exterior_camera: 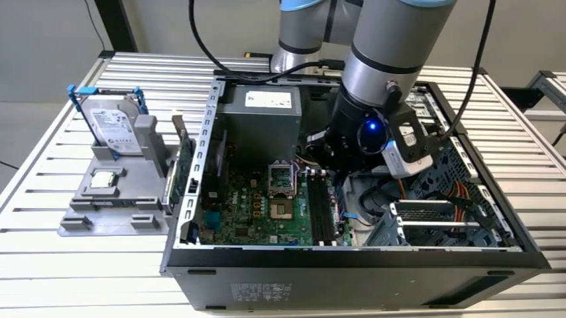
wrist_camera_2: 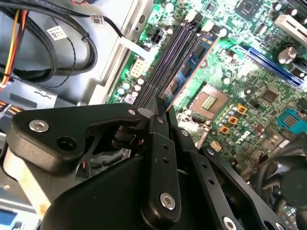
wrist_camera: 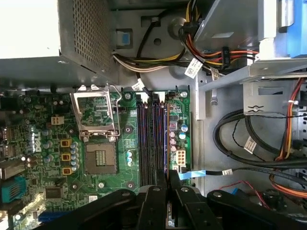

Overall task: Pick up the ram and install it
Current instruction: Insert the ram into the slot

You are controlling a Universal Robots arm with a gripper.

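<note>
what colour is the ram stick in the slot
Blue board with dark chips and a reddish-gold lower edge; the ram shows best in the second wrist view.

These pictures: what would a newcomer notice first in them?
First, the large arm reaching down into the open computer case on the slatted table. In the second wrist view, the gripper holds the ram over the black slots of the green motherboard. At the exterior view's left, a hard drive stands upright in a grey holder.
</note>
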